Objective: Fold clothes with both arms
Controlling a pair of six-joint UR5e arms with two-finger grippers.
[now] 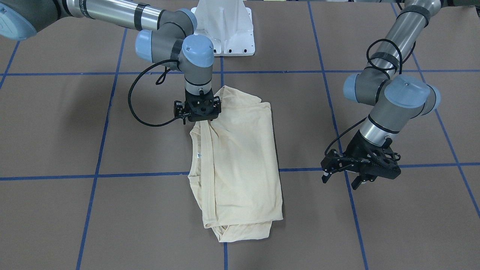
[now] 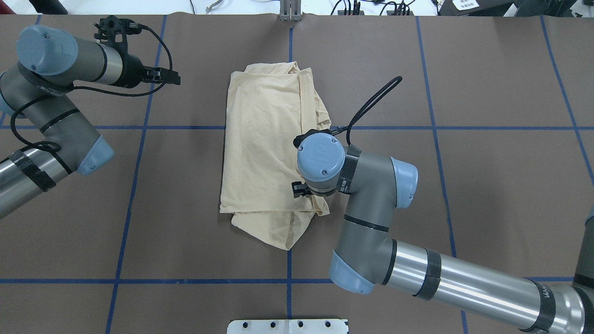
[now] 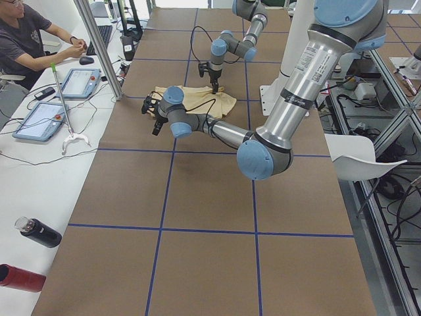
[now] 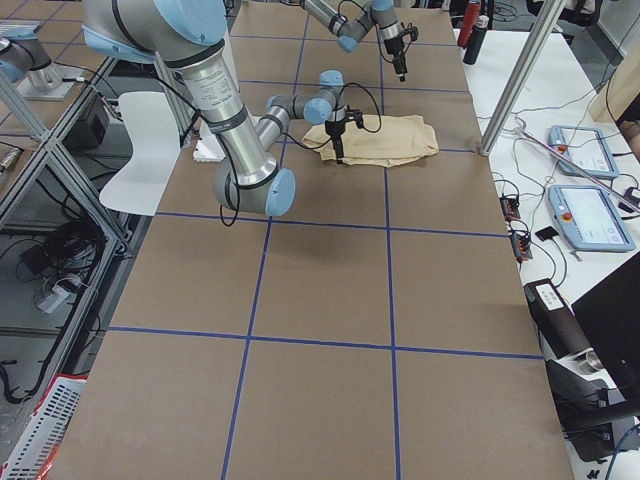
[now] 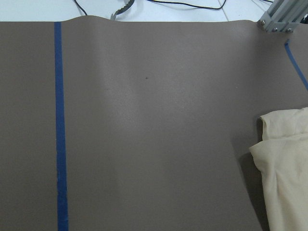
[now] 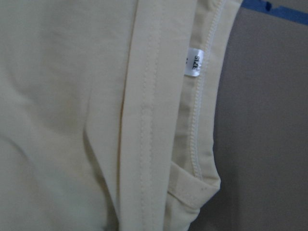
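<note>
right gripper (image 1: 200, 112) points straight down on the T-shirt (image 1: 240, 161) edge by the neck tag (image 6: 193, 62). Jaws open, not clamped. Likely pinning or picking for the next fold. left gripper (image 1: 340, 179) spread, empty, off the cloth. Shirt lies folded narrow, mid-table (image 1: 75, 131).

The pale cream-yellow long-sleeved thin-fabric T-shirt (image 1: 240, 161) lies folded on the brown-covered table (image 1: 56, 131) between the two grippers. The black two-finger right gripper (image 1: 198, 112) points down over the shirt's near right corner; whether it touches the cloth cannot be told. From there the shirt stretches away from the robot. The small white neck tag (image 1: 198, 154) lies just beyond this gripper, along the same edge. The white fixed pedestal base (image 1: 225, 26) sits behind it, at the robot's side of the table. The black two-finger left gripper (image 1: 341, 179) hangs over bare table, well apart from the shirt, which lies to its right.
</note>
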